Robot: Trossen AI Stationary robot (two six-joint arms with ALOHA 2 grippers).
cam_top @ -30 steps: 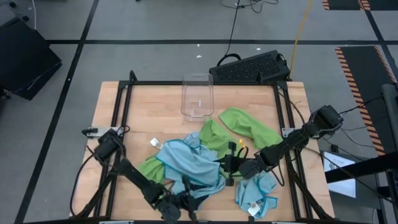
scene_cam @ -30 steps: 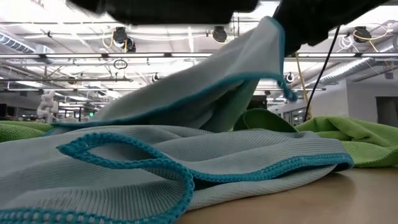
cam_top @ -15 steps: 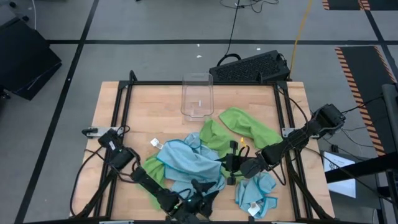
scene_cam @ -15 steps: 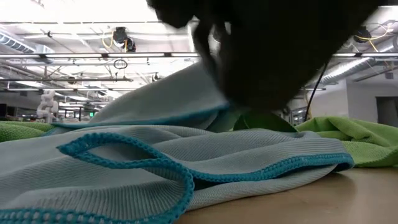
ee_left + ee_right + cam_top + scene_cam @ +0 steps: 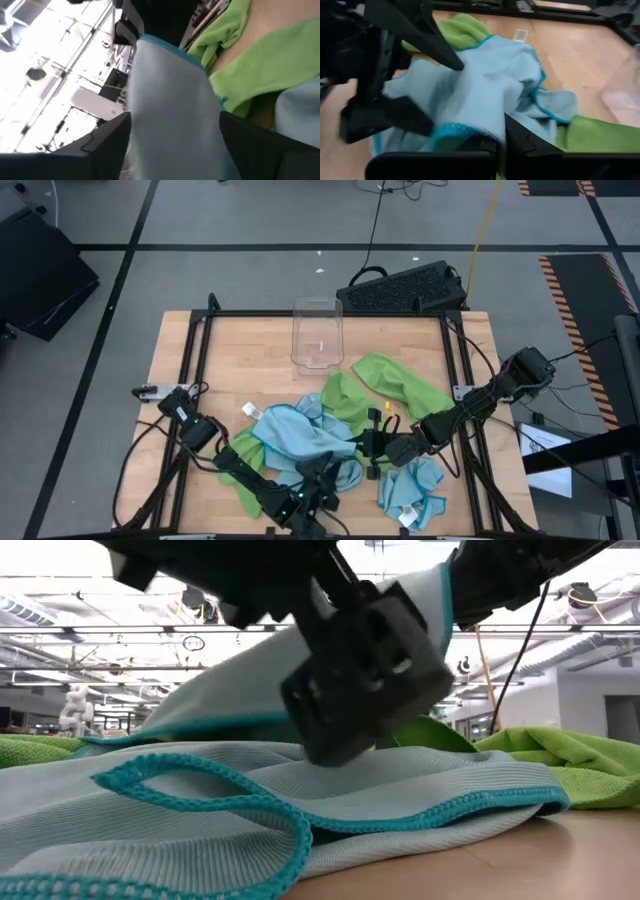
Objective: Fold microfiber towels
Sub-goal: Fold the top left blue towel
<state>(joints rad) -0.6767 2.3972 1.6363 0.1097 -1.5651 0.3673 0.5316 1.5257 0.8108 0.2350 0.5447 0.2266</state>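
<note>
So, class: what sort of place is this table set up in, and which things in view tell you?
Probably a robotics lab or industrial workshop: exposed ceiling ducts and pipes, a taped concrete floor with hazard striping, and a black-framed wooden table with a black case behind it.

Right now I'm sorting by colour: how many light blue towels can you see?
2 clearly: a large light blue towel spread mid-table, one corner pinched by the right gripper, and a smaller crumpled blue towel near the front right. Others may be hidden in the pile.
</note>
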